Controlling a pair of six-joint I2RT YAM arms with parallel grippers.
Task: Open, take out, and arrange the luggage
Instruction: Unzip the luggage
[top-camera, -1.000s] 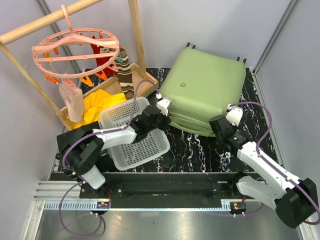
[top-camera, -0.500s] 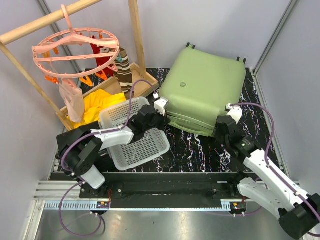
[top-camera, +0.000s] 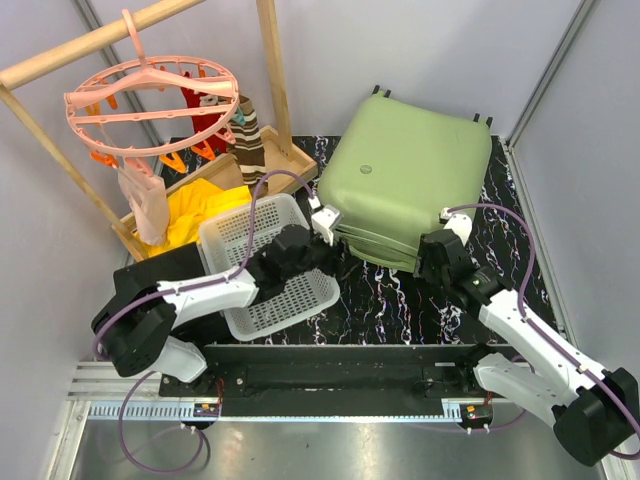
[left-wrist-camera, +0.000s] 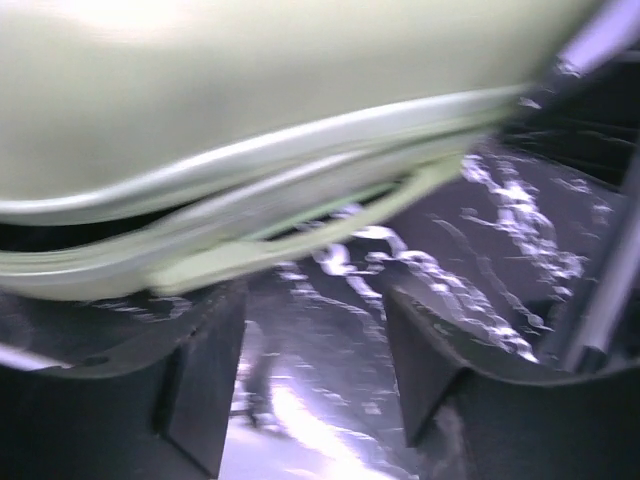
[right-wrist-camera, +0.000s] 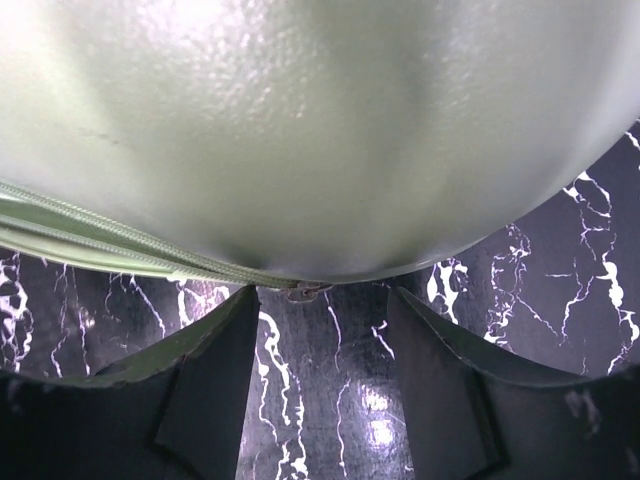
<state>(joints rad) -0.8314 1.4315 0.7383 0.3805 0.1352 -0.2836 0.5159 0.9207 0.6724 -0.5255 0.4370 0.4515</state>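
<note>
The luggage (top-camera: 410, 170), a light-green hard-shell suitcase, lies flat on the dark marbled table (top-camera: 400, 300) at the far right, its wheels toward the back wall and its seamed near edge facing both arms. The left arm reaches across the white perforated basket (top-camera: 285, 290) to the suitcase's near-left corner; in its wrist view the left gripper (left-wrist-camera: 315, 370) is spread open, its dark fingers (left-wrist-camera: 205, 385) low over the table with nothing between them, and the green edge sits just above and beyond them. That view is blurred, but a dark line shows along the seam at the left. The right arm comes in at the near-right corner, where the right gripper (right-wrist-camera: 320, 385) also stands open, its fingers (right-wrist-camera: 215, 390) apart and empty under the rounded shell, with the zipper line running from the left down to a small tab right above the gap. A wooden rack (top-camera: 275, 70) at the far left carries a pink round peg hanger (top-camera: 150, 100), and a yellow cloth (top-camera: 195, 215) lies beneath it behind the basket
</note>
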